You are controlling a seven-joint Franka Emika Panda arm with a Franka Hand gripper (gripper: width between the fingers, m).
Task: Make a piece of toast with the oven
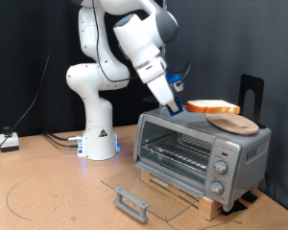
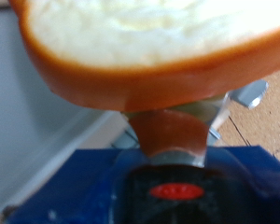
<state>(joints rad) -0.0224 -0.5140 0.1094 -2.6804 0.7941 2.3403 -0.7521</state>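
The gripper (image 1: pixel 183 106) clamped the piece of toast (image 1: pixel 212 108) by its crust above the oven (image 1: pixel 200 153), whose glass door (image 1: pixel 147 188) lay open; the wooden plate (image 1: pixel 233 123) sat just right.

The robot arm (image 1: pixel 115 57) is built of glossy white, rounded shells joined by fat cylindrical segments, with darker grey seams and caps showing at the joints. Its base (image 1: pixel 98 144) is a white, flared pedestal that carries a small dark mark on its front and a faint blue glow low at one side. Grey cables (image 1: pixel 58 140) run off from the foot of the base. A dark grey band rings the wrist below the last white housing. The gripper (image 1: pixel 175 103) is blue and black; in the wrist view its body shows deep blue, with a black panel bearing a small red oval marking (image 2: pixel 176 191).
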